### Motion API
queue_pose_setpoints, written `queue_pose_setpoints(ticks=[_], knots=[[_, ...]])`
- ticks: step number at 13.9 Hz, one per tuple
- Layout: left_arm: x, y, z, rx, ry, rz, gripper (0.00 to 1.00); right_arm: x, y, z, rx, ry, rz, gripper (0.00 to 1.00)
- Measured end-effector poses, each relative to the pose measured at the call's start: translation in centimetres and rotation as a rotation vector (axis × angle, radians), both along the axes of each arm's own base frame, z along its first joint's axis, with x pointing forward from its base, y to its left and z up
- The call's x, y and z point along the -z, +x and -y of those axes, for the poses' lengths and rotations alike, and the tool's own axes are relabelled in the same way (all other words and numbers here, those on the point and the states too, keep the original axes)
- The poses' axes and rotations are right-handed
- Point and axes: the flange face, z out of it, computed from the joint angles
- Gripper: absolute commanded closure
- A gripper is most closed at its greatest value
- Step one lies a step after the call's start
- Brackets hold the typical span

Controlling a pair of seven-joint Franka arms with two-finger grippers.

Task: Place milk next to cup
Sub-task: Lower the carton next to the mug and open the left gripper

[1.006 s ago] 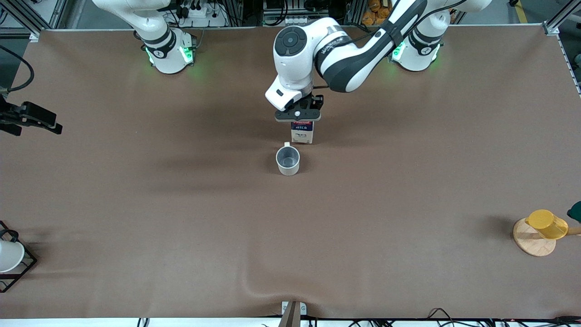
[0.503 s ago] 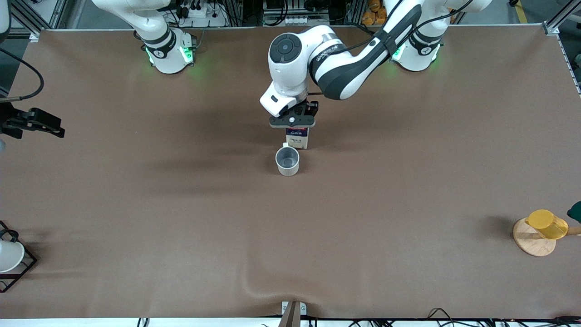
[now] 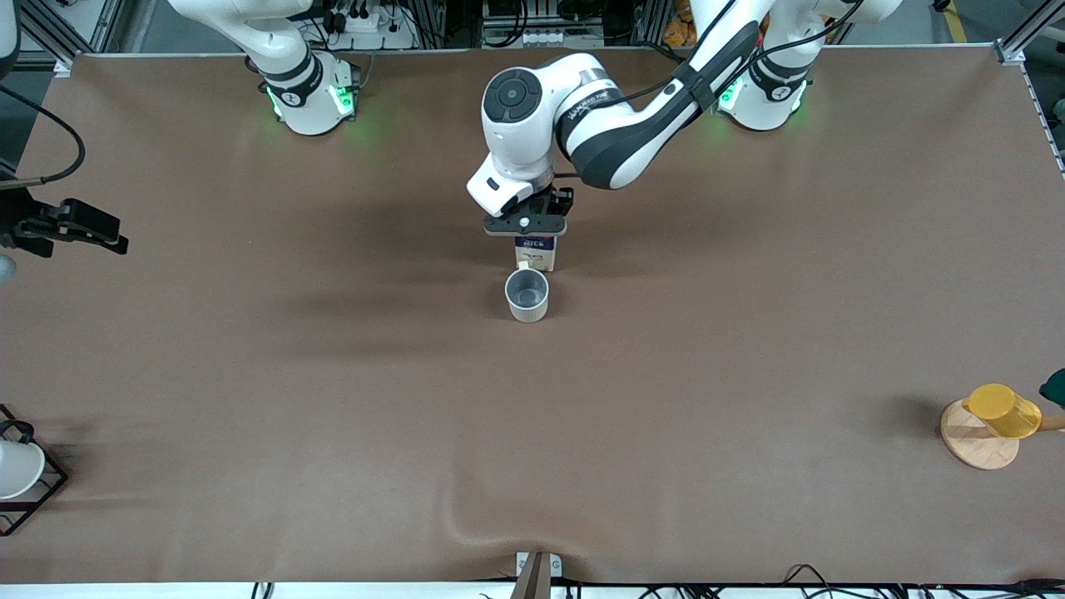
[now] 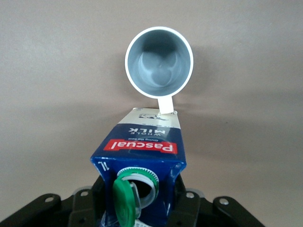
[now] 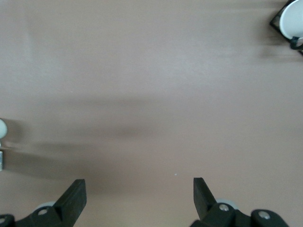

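The milk [image 3: 535, 253] is a dark blue carton with a red label band, a white lower part and a green cap [image 4: 124, 204] flipped open. My left gripper [image 3: 526, 225] is shut on its top, with black fingers [image 4: 185, 208] on both sides. The carton hangs upright and low, beside the cup [image 3: 527, 295]. In the left wrist view the milk [image 4: 142, 153] meets the handle of the off-white, grey-inside cup [image 4: 159, 61]. Whether the carton rests on the table I cannot tell. My right gripper [image 3: 100, 231] waits open at the right arm's end of the table, and the right gripper [image 5: 139, 196] holds nothing.
A yellow cup [image 3: 1001, 410] lies on a round wooden stand [image 3: 969, 445] at the left arm's end, near the front camera. A white cup [image 3: 15, 467] sits in a black wire rack [image 3: 46, 491] at the right arm's end. The brown table cover wrinkles [image 3: 466, 532] near its front edge.
My left arm has carried the milk down and toward the right arm's end, bringing it up against the cup's handle. The right gripper has barely shifted.
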Motion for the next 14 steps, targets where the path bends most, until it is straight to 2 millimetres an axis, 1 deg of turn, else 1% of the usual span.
queue_pose_setpoints(ticks=[2,4,6,8,9,10,11,12,14], knots=[[-0.6,0.3,0.1,-0.004,-0.01,0.007,0.46,0.0,0.0,0.7,0.015,0.018,0.001,0.0],[-0.5,0.4,0.1,-0.017,-0.009,0.006,0.46,0.0,0.0,1.0,0.02,0.021,0.006,0.0],[0.2,0.5,0.2,-0.045,-0.002,-0.004,0.44,0.0,0.1,0.8,0.012,0.019,0.021,0.0],[1.0,0.5,0.2,-0.063,0.005,-0.015,0.38,0.2,-0.3,0.5,0.0,-0.01,0.038,0.0],[1.5,0.6,0.2,-0.075,0.008,-0.021,0.37,0.2,-0.6,0.4,-0.004,-0.016,0.036,0.0],[1.8,0.8,0.2,-0.085,0.009,-0.025,0.27,0.2,-0.9,0.4,-0.004,-0.02,0.034,0.0],[2.0,1.0,0.2,-0.09,0.009,-0.029,0.11,0.1,-1.2,0.6,-0.001,-0.021,0.034,0.0],[2.2,1.1,0.3,-0.092,0.009,-0.032,0.0,0.0,-1.4,0.8,0.003,-0.021,0.034,0.0],[2.4,1.2,0.3,-0.094,0.007,-0.035,0.0,-0.1,-1.8,1.0,0.006,-0.021,0.028,0.0]])
